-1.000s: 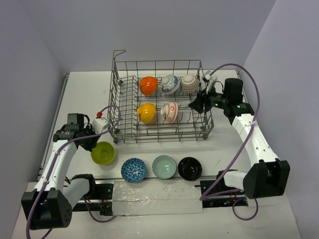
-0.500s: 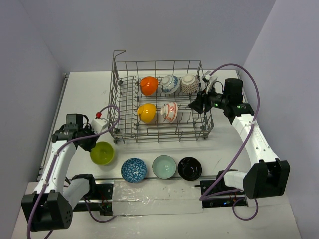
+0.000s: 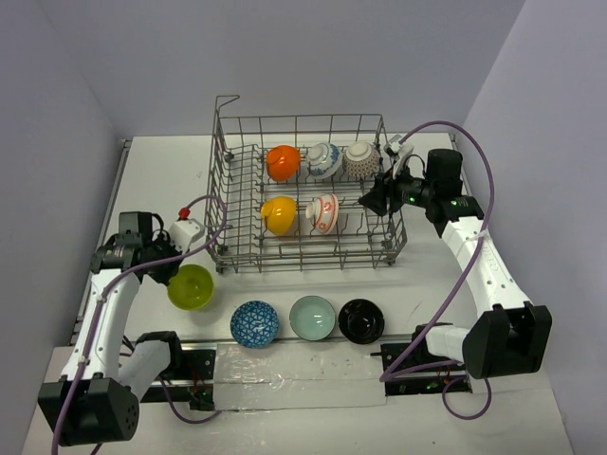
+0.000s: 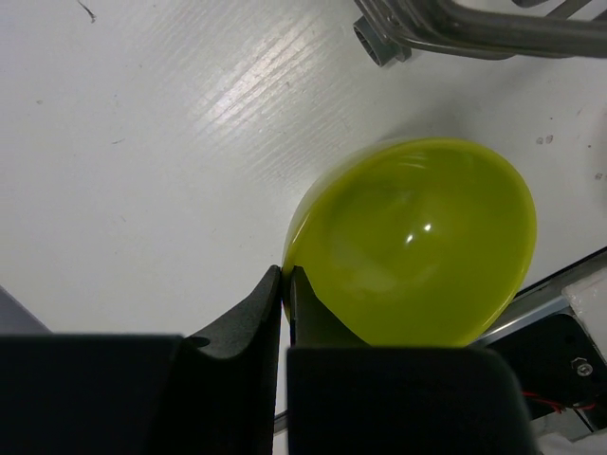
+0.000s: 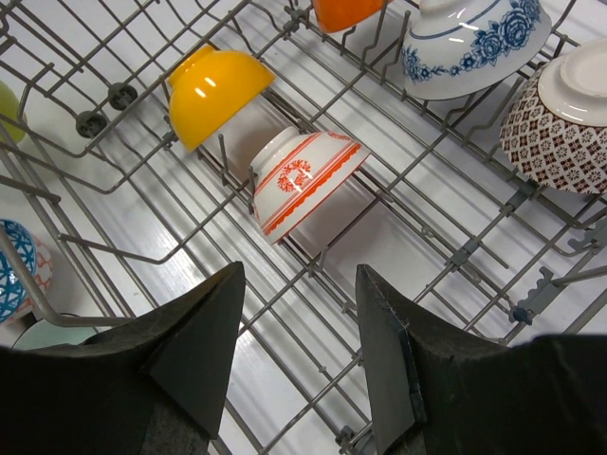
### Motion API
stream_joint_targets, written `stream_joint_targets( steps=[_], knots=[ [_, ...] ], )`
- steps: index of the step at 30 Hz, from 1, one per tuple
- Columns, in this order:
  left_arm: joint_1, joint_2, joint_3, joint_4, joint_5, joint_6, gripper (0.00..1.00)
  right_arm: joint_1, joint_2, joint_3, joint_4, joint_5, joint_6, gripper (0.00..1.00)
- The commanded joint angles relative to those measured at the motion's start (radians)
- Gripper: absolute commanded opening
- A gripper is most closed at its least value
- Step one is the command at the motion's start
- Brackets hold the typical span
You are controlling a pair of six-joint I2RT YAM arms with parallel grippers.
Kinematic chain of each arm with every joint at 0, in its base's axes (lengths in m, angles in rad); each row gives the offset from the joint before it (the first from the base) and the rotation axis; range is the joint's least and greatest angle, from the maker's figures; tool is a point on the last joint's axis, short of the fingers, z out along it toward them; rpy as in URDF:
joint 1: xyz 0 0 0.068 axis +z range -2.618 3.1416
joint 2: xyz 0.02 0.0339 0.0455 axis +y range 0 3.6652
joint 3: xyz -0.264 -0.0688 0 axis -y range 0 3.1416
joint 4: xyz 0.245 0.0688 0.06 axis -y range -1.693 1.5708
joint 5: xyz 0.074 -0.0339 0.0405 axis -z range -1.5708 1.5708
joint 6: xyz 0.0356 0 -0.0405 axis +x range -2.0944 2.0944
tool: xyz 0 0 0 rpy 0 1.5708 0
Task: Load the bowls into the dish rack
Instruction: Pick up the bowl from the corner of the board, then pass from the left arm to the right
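The left gripper (image 4: 285, 292) is closed on the rim of the lime green bowl (image 4: 417, 237): its two fingers stand almost together, with only the thin wall of the bowl between them. We see this bowl tilted over the white table (image 3: 161, 180), just beside the near left corner of the dish rack (image 3: 303, 248); we cannot tell if it touches the table. The right gripper (image 5: 299, 275) hangs over the right end of the rack with its fingers apart, and it holds nothing and touches nothing. In the rack, the back row has the orange bowl (image 3: 282, 162), the white bowl with blue flowers (image 3: 323, 160) and the brown-patterned bowl (image 3: 359, 159); the front row has the yellow bowl (image 3: 278, 214) and the red-and-white bowl (image 5: 303, 180), which has red stripes and a small red emblem that we cannot read. Near the table's front edge stand three bowls in a row, mouths up: the blue-patterned bowl (image 3: 254, 322), the pale teal bowl (image 3: 312, 317) and the black bowl (image 3: 360, 320).
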Motion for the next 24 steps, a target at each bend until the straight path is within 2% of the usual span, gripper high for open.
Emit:
stream_joint_targets(
  steps=[1,12,15,24],
  knots=[
    [0.012,-0.030,0.063,-0.019,0.031,0.021,0.00,-0.006,-0.019,-0.006,0.008,-0.018,-0.014,0.58],
    [0.035,-0.049,0.154,-0.067,0.021,0.025,0.00,-0.007,-0.012,-0.002,-0.002,-0.028,-0.018,0.58],
    [0.041,-0.044,0.172,-0.078,0.026,0.027,0.00,-0.004,-0.015,0.000,-0.018,-0.072,-0.044,0.57],
    [0.066,0.025,0.344,-0.125,0.089,-0.045,0.00,0.008,0.013,0.014,-0.033,-0.066,-0.043,0.57]
  ],
)
